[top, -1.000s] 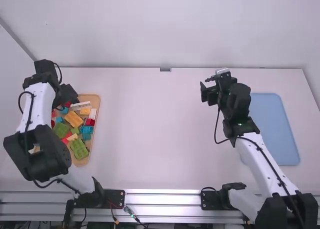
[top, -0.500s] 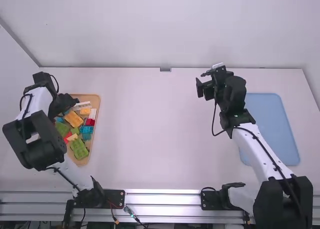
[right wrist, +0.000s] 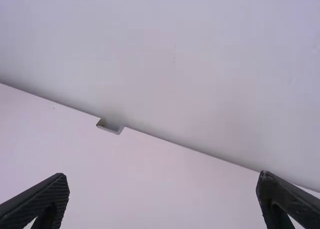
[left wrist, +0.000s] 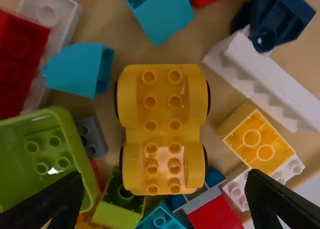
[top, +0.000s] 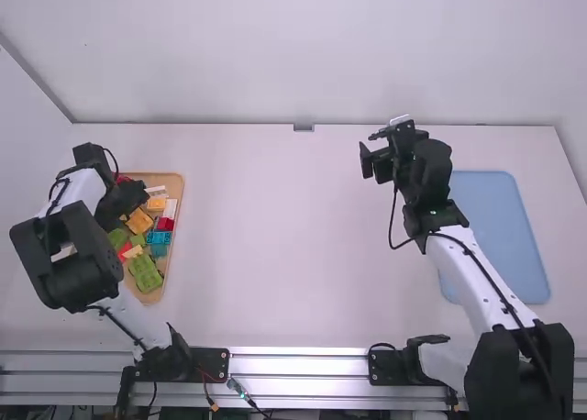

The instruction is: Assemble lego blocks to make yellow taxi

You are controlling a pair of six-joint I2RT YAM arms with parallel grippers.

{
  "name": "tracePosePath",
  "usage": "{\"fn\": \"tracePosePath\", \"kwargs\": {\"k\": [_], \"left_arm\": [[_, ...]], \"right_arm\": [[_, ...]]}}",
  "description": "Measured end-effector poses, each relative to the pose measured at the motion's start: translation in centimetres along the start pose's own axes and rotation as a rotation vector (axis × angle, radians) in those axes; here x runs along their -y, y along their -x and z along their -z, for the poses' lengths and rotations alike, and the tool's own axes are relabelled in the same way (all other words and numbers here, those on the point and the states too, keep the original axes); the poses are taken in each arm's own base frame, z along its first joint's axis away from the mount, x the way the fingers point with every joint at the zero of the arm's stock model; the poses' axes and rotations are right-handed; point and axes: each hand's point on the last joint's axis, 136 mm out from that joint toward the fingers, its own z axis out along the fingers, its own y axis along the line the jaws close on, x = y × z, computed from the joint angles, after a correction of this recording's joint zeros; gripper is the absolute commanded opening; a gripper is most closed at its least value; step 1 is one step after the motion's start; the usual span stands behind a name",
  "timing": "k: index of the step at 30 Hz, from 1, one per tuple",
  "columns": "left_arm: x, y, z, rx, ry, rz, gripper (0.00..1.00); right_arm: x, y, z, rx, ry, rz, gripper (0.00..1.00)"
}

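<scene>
In the high view, a shallow wooden tray (top: 179, 200) of mixed toy blocks lies on the white table (top: 275, 255) toward the left of the frame, partly hidden by the left arm. The left gripper (top: 125, 201) is over the tray's upper part, left of centre in the frame, its own fingers seen from above only as a dark shape. In the left wrist view, the left gripper (left wrist: 162, 196) has its fingers spread wide apart, with nothing clamped between them. The task's main thing, a yellow car base (left wrist: 162, 121) with wheels at its sides and studs facing up, lies in the tray among the other blocks. Around it are a hollow green piece (left wrist: 79, 151), a teal sloped block (left wrist: 77, 69), a long white block (left wrist: 270, 84), a dark blue block (left wrist: 282, 19) and a yellow block (left wrist: 252, 139) beside a white studded block (left wrist: 287, 171). A red block (left wrist: 215, 214) lies near one end of the car base. The right gripper (top: 370, 160) is in the upper right part of the high view, well apart from the tray. Its fingers stand wide apart in the right wrist view, holding nothing. At the right of the high view, a light blue mat (top: 504, 241) lies flat on the table, partly behind the right arm.
</scene>
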Motion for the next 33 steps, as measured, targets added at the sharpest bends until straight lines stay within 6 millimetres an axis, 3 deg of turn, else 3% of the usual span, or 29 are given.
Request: {"fn": "tracePosePath", "kwargs": {"k": [33], "left_arm": [[-0.2, -1.9, -4.1, 0.061, -0.028, -0.002, 0.8]], "right_arm": [[-0.1, 0.0, 0.0, -0.002, 0.004, 0.002, 0.99]]}}
